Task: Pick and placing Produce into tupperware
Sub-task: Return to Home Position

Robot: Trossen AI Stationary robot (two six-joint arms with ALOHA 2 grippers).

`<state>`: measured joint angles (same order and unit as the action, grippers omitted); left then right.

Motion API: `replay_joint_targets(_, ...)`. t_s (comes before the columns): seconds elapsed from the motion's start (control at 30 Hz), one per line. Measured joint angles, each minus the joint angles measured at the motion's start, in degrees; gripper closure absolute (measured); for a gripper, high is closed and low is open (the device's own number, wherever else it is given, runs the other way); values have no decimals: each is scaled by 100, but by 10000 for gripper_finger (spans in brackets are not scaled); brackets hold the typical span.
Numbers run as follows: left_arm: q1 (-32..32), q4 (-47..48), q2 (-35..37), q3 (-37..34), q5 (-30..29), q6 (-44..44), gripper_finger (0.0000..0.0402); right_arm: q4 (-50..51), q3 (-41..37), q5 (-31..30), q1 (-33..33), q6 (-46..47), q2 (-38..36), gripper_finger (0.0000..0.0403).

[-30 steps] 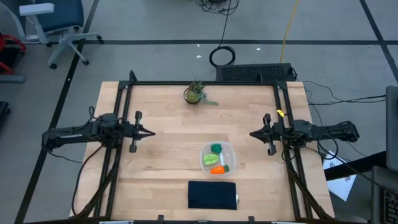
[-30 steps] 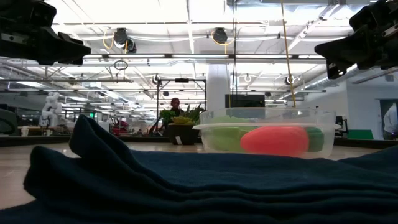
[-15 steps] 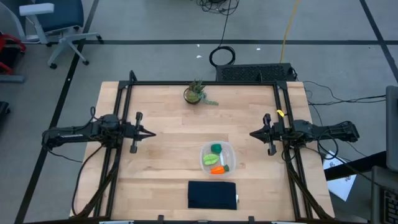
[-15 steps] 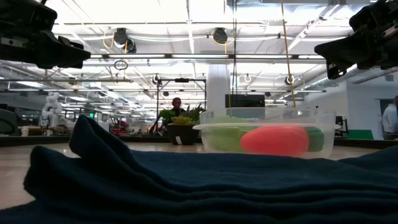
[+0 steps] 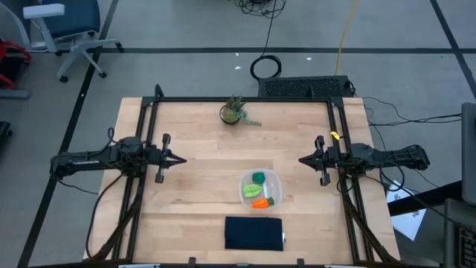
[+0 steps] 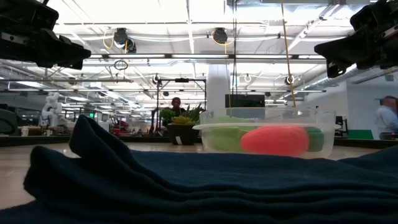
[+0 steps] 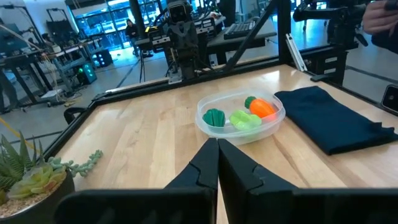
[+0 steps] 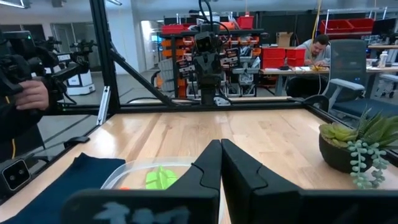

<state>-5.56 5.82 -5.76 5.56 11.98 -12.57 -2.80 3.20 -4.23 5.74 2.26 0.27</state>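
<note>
Judging the placing as finished: seeing the dark green rounded lump (image 7: 214, 117), the flat lime-green leafy piece (image 7: 244, 120) and the orange carrot (image 7: 263, 107) lying side by side inside the tupperware (image 7: 242, 135), with no produce lying loose anywhere on the surface (image 5: 193, 193). Finding the tupperware sitting on the pale wood between the two arms, just beyond the dark blue cloth (image 5: 253, 232) and apart from it, well away from the potted plant (image 5: 233, 112) at the far edge. Seeing the left tool (image 5: 181, 158) hanging at the surface's left side and the right tool (image 5: 302, 160) at its right side, each pinched together on nothing, fingers touching, both raised and well apart from the tupperware. Reckoning only the parking of the arms as left, if anything at all. Reading the tupperware as thin, glossy, clear plastic, shallow and round-cornered, showing its contents through the wall. Taking the lump as ridged and matte, the leafy piece as lobed and thin, the carrot as smooth, tapering, green at the tip. Taking the cloth as soft, folded fabric, rumpling into ridges, and the surface as light, grained boards.
</note>
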Motion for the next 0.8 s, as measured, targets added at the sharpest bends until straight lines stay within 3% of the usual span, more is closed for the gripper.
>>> replay_joint_targets(0.23,0,7,-17,0,-3,111,399,-98,-4,-5,0,86,2,403)
replay_joint_targets(0.53,0,4,-17,0,-6,108,374,-116,-4,-5,0,153,2,403)
replay_joint_targets(0.8,0,4,-17,0,-6,108,390,-126,-4,-4,0,152,2,403)
